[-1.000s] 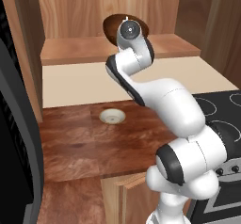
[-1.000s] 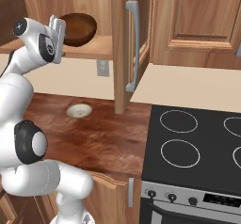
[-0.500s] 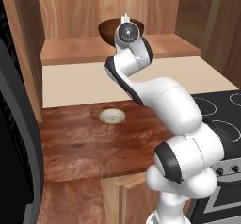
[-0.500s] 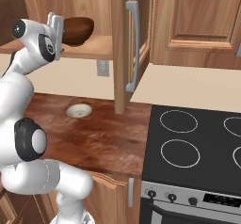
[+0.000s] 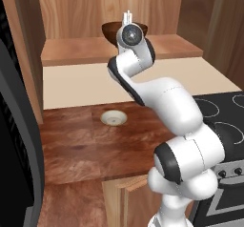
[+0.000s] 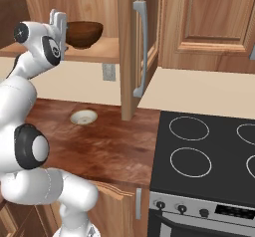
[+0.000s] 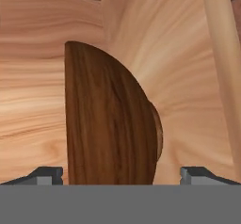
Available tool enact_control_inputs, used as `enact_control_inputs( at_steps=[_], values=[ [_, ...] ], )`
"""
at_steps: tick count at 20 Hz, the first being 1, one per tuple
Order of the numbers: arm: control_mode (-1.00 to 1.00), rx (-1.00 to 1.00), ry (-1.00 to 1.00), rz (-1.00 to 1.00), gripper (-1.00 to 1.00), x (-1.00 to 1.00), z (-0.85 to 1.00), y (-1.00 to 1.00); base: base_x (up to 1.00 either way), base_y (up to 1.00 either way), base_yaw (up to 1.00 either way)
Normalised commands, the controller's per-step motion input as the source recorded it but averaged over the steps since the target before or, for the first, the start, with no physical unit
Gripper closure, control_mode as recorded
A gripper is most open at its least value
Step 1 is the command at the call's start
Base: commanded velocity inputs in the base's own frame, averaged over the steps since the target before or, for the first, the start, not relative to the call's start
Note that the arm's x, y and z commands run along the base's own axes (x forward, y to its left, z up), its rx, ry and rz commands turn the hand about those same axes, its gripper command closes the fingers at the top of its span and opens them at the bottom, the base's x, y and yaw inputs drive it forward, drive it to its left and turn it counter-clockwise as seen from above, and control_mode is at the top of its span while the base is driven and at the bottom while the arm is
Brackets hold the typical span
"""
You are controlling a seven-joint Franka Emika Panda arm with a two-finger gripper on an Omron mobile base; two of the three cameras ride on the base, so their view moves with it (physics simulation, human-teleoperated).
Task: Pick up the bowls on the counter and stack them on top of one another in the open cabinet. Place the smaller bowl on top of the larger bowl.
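Where the open cabinet [image 6: 99, 56] has its light shelf board, the larger bowl [image 6: 83, 34] stands upright near the shelf's middle, dark brown and deep. The right base view gives it almost whole from the side, rim up; the left base view shows just its two dark edges [image 5: 110, 30] peeking out either side of the robot's wrist. The hand view turns it on end — the same bowl [image 7: 110, 124] appears as a brown half-disc with vertical grain, its small foot bulging at the right, the shelf and back panel swirling pale behind it.

The gripper [image 7: 121, 173] is let go, wide apart: its two dark fingertips [image 7: 44, 175] sit at the far left and far right of the hand view with the bowl between them and touching neither. In the right base view the gripper [image 6: 63, 28] stands just beside the bowl's left rim, level with the shelf.

The smaller bowl [image 5: 114, 118] lies on the counter [image 5: 76, 147], cream-white and shallow, close to the back wall and well below the shelf — both base views show it, and the right one places it [image 6: 83, 116] left of the open cabinet door [image 6: 134, 52]. That view also takes in the black stovetop [image 6: 209, 154] with its ring burners and the knobs along its front, which the left base view catches at its right edge.
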Motion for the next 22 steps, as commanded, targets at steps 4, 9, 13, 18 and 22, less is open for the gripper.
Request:
enact_control_inputs(
  at_steps=[4, 9, 13, 18, 22],
  values=[
    [-1.00, 0.02, -0.10, 0.00, -1.00, 0.01, 0.13, 0.06, 0.00, 0.00, 0.00],
    [-1.00, 0.03, -0.09, 0.00, -1.00, -0.02, 0.07, 0.06, 0.00, 0.00, 0.00],
    [-1.00, 0.04, -0.09, 0.00, -1.00, -0.13, 0.09, 0.05, 0.00, 0.00, 0.00],
    [-1.00, 0.05, -0.06, 0.00, -1.00, -0.48, 0.01, 0.02, 0.00, 0.00, 0.00],
    [-1.00, 0.04, -0.05, -0.01, -1.00, -0.62, 0.00, 0.02, 0.00, 0.00, 0.00]
  ],
)
